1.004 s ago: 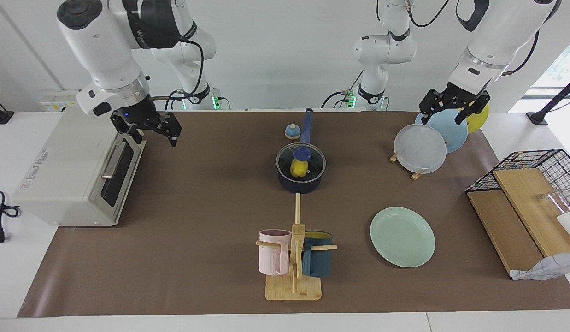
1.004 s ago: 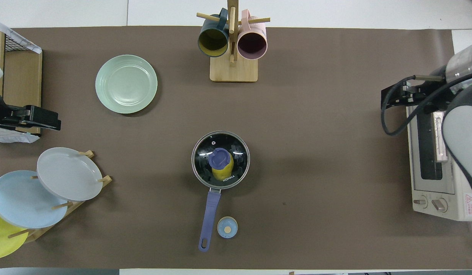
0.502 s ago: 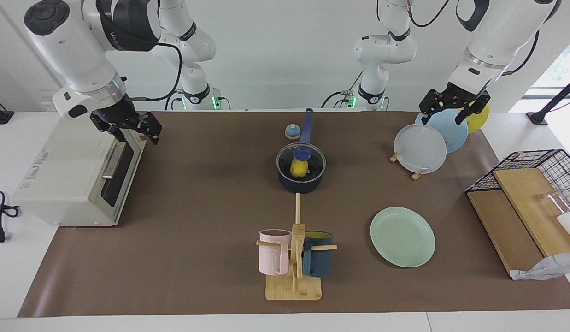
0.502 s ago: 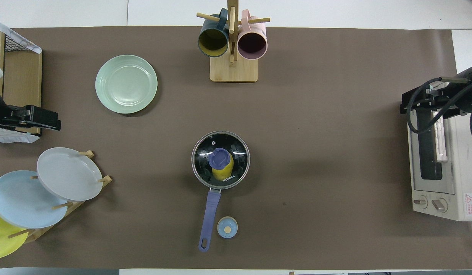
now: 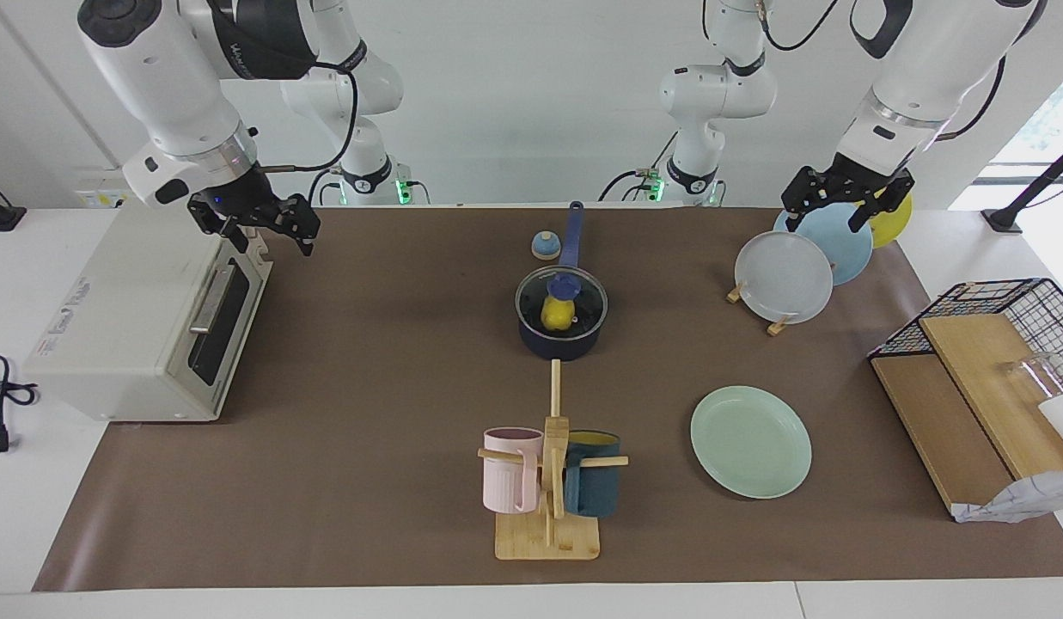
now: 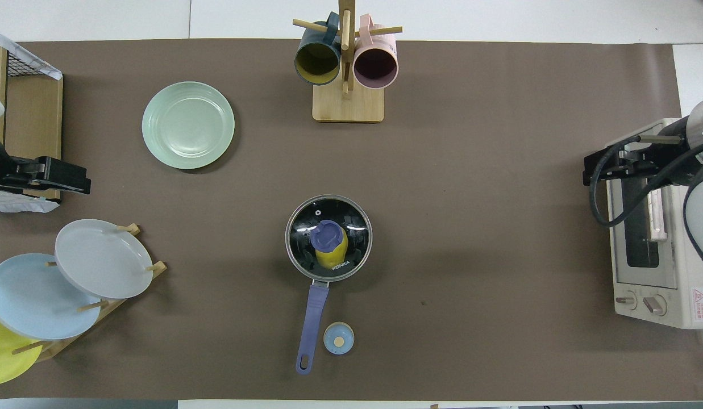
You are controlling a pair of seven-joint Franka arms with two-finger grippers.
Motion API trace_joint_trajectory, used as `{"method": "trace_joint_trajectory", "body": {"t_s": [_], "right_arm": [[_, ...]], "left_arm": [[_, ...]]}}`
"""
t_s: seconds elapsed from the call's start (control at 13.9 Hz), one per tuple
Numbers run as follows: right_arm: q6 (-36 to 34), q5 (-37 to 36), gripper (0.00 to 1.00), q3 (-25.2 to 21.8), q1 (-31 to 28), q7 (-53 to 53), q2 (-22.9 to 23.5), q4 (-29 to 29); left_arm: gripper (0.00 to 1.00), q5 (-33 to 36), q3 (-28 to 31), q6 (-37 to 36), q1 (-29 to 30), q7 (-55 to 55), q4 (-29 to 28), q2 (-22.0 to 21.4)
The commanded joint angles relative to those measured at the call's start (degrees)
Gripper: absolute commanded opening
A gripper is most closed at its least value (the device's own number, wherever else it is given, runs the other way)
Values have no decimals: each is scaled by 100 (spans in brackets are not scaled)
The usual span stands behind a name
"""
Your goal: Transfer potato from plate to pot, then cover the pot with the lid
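Note:
The dark navy pot [image 5: 561,342] [image 6: 299,258] stands mid-table, its long blue handle [image 6: 311,326] pointing toward the robots. The glass lid [image 5: 583,301] [image 6: 351,224] with its blue knob [image 6: 327,234] sits on the pot. The yellow potato [image 5: 555,316] [image 6: 330,259] shows through the glass, inside the pot. The mint-green plate [image 5: 750,441] [image 6: 188,125] lies bare, farther from the robots, toward the left arm's end. My right gripper [image 5: 269,234] [image 6: 598,170] is open and empty above the toaster oven's front edge. My left gripper [image 5: 827,213] [image 6: 78,182] waits open beside the plate rack.
A toaster oven [image 5: 127,327] [image 6: 652,244] stands at the right arm's end. A rack of upright plates [image 5: 785,277] [image 6: 95,267] and a wire basket with wooden boards [image 5: 986,361] are at the left arm's end. A mug tree [image 5: 548,481] [image 6: 346,74] and a small bell [image 5: 545,246] [image 6: 338,338] flank the pot.
My right gripper swung out over the toaster oven, then came back a little toward the mat. The left arm, pot, lid and potato have not moved.

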Motion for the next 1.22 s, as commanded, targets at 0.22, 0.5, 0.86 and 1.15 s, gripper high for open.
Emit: {"method": "trace_joint_trajectory", "body": {"t_s": [0.22, 0.5, 0.86, 1.15], "right_arm": [[306, -431, 100, -17, -57, -308, -392, -623], [271, -388, 100, -9, -83, -343, -374, -622], [271, -336, 100, -9, -101, -344, -348, -613], [288, -336, 100, 9, -31, -335, -348, -613]], "left_arm": [[100, 81, 14, 20, 4, 67, -132, -105], [100, 81, 14, -77, 22, 58, -141, -114], [100, 81, 14, -59, 13, 67, -132, -114], [100, 81, 14, -68, 13, 67, -132, -114]]}}
